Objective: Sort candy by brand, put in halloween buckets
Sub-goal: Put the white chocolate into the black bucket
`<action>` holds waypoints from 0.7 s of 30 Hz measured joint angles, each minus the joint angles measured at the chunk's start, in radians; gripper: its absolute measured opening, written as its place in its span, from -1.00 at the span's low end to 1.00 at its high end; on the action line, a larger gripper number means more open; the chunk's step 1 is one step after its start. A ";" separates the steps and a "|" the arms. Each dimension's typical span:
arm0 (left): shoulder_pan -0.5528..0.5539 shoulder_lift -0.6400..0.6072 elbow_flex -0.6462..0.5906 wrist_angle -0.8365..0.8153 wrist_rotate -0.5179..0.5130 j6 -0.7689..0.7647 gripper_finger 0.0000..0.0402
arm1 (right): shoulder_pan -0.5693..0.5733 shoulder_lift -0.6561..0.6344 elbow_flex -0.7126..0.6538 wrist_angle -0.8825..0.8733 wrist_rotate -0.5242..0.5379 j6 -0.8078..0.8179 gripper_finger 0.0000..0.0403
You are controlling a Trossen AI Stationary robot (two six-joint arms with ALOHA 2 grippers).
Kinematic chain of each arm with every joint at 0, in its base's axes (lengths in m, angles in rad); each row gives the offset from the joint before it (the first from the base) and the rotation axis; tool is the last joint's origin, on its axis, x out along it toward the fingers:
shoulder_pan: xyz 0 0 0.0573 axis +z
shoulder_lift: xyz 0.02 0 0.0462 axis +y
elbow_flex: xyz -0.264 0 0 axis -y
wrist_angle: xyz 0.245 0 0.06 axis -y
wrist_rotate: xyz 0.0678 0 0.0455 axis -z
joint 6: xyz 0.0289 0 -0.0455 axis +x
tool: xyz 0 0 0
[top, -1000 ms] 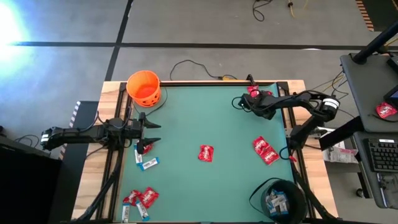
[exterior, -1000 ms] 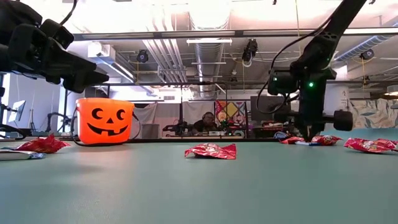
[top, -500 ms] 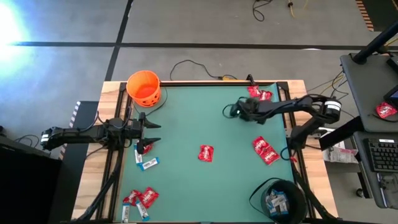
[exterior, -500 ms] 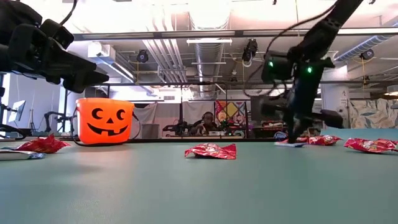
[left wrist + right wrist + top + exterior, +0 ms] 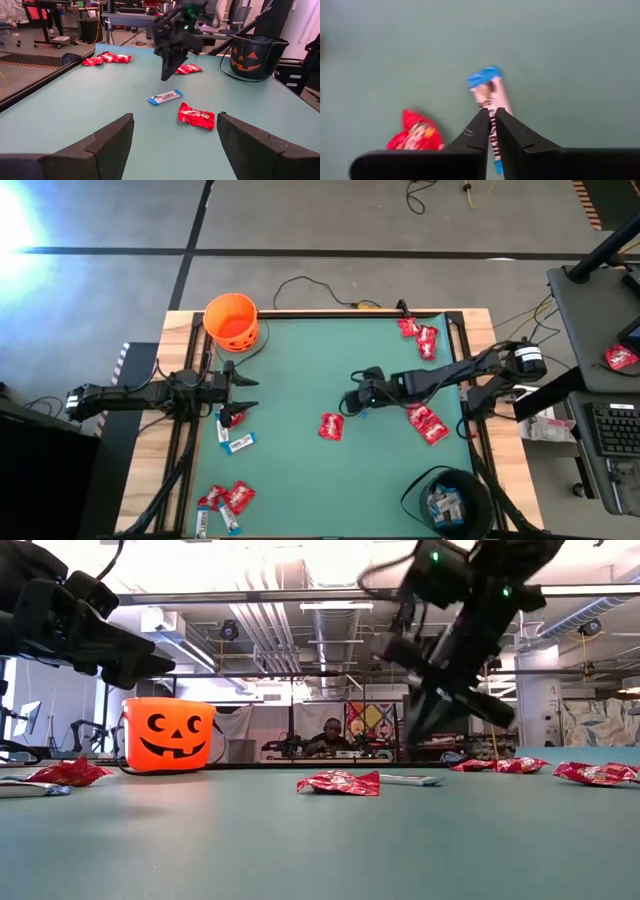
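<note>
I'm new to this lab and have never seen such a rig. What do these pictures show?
It is a robot with two dark arms, each ending in a two-finger hand. One picture looks straight down, one looks level across the tabletop, and one comes from each wrist. Candy lies on the green table; two buckets sit at opposite corners, an orange bucket and a black bucket. The left hand waits open at the left edge. The right hand, fingers shut, hovers over a blue-and-white bar beside a red packet. Neither holds anything.

No legible text or brand on candy wrappers, buckets or room signs.
</note>
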 joint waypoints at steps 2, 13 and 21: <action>0.000 0.000 0.000 0.000 0.000 0.000 0.35 | 0.019 0.000 0.031 -0.001 0.001 -0.090 -0.75; 0.000 0.000 0.000 0.000 0.000 0.000 0.35 | 0.146 0.000 0.081 -0.002 0.332 -0.312 0.02; 0.000 0.001 0.000 0.000 0.000 0.000 0.35 | 0.164 0.033 -0.006 0.073 0.383 -0.334 0.40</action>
